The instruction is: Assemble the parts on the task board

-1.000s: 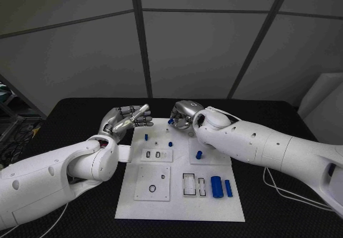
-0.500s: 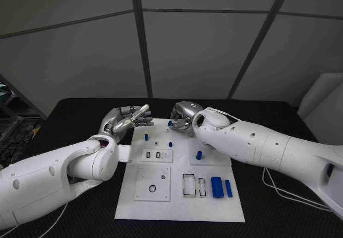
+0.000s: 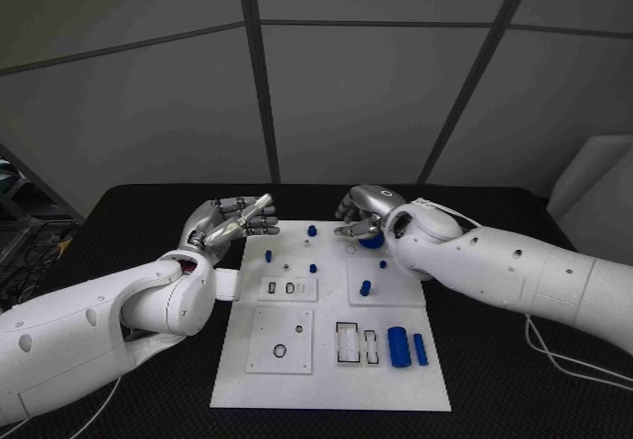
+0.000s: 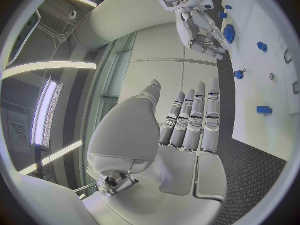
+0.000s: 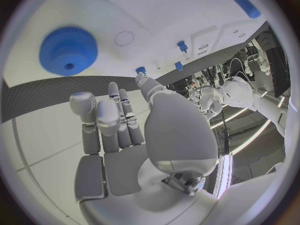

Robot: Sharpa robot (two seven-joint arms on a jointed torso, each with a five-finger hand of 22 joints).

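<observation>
The right hand [image 3: 367, 212] has shifted right along the far edge of the white board [image 3: 330, 384], uncovering a blue gear [image 3: 372, 240] seated there; its fingers are apart and empty. The left hand [image 3: 235, 219] hovers, fingers extended, holding nothing, so the gear appears placed

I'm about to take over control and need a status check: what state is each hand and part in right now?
Left hand: empty, fingers extended, raised off the board's far left corner.
Right hand: empty, fingers apart, above the blue gear.
Blue gear: flat on the task board, not held.
Two blue cylinders: lying side by side near the board's right edge.
Small blue pegs: standing upright on the board.
</observation>
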